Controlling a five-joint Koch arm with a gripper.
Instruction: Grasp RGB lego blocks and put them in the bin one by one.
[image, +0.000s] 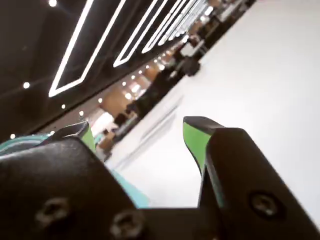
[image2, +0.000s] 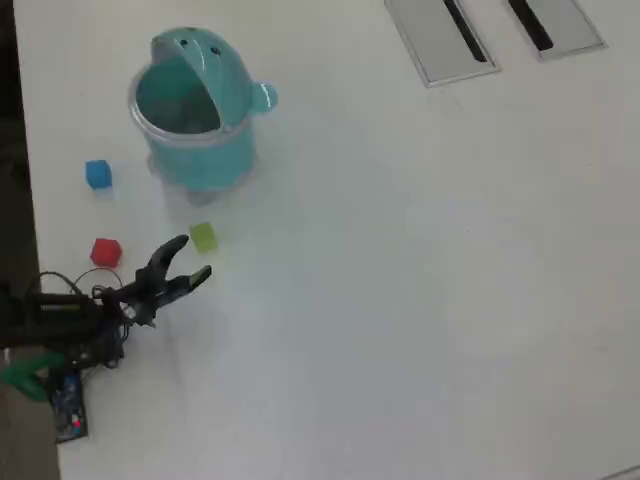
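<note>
From overhead I see my black gripper (image2: 190, 258) with its jaws apart and empty, the small yellowish-green plastic cube (image2: 203, 237) just beyond its tips. The red cube (image2: 105, 252) and blue cube (image2: 98, 174) sit further left, beside the round teal bin (image2: 200, 160); my wrist view shows no blocks, only a teal sliver (image: 15, 144)

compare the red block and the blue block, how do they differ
Colour: the red block is red, the blue block is blue. Place: in the overhead view the red block lies close to the gripper, while the blue block lies further up, level with the bin and to its left. Pose: the red block looks turned at an angle, the blue block sits squarer to the picture. Both are tiny cubes, loose on the white table, outside the bin.
</note>
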